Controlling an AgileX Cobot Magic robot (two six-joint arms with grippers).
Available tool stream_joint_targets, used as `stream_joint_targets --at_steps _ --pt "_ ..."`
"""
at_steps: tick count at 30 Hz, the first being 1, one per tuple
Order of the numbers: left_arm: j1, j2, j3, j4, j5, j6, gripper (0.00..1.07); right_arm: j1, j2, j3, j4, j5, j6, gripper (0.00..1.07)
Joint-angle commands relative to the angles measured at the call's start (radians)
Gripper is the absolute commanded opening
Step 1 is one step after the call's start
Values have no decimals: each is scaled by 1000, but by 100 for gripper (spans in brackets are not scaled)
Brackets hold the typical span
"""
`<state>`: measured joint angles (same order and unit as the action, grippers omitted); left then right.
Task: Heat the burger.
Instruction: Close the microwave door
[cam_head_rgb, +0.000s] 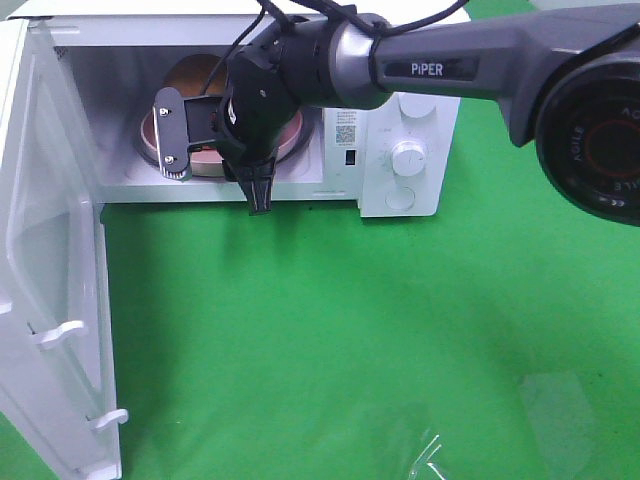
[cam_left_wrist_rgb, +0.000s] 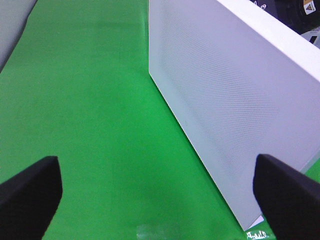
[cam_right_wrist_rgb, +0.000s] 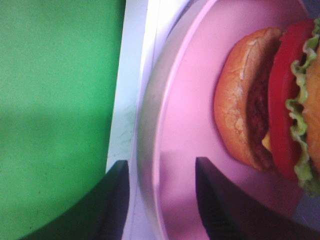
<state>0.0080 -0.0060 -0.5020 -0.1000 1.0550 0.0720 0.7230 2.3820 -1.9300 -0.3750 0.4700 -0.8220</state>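
The burger (cam_right_wrist_rgb: 270, 100), with its golden bun, red tomato, green lettuce and dark patty, sits on a pink round plate (cam_right_wrist_rgb: 195, 100) inside the open microwave (cam_head_rgb: 340, 60). In the exterior high view only the bun's top (cam_head_rgb: 195, 72) shows behind the right arm. My right gripper (cam_right_wrist_rgb: 161, 200) reaches into the microwave. It is open, its fingers standing on either side of the plate's front rim with small gaps. My left gripper (cam_left_wrist_rgb: 157, 200) stands wide open over the green cloth with nothing between its fingers, close to the microwave door (cam_left_wrist_rgb: 225, 100).
The microwave door (cam_head_rgb: 50, 300) swings out at the left. Its control panel with a knob (cam_head_rgb: 408, 155) is at the right. Green cloth (cam_head_rgb: 350, 330) covers the table. A clear plastic scrap (cam_head_rgb: 430, 455) lies near the front edge.
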Motion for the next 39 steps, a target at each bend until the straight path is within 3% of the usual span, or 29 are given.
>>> stream_joint_targets --at_steps 1,8,14,20,39 --pt "0 -21 4 -3 -14 -2 96 3 -24 12 -2 3 15 45" --pt "0 -21 4 -3 -14 -2 96 3 -100 124 -3 -40 14 52" --pt "0 -21 4 -3 -14 -2 96 3 -185 258 -4 -73 14 69" --pt "0 -21 4 -3 -14 -1 96 3 -237 332 -5 -77 14 76" --pt "0 -21 4 -3 -14 -1 96 3 -473 608 -5 -104 135 76"
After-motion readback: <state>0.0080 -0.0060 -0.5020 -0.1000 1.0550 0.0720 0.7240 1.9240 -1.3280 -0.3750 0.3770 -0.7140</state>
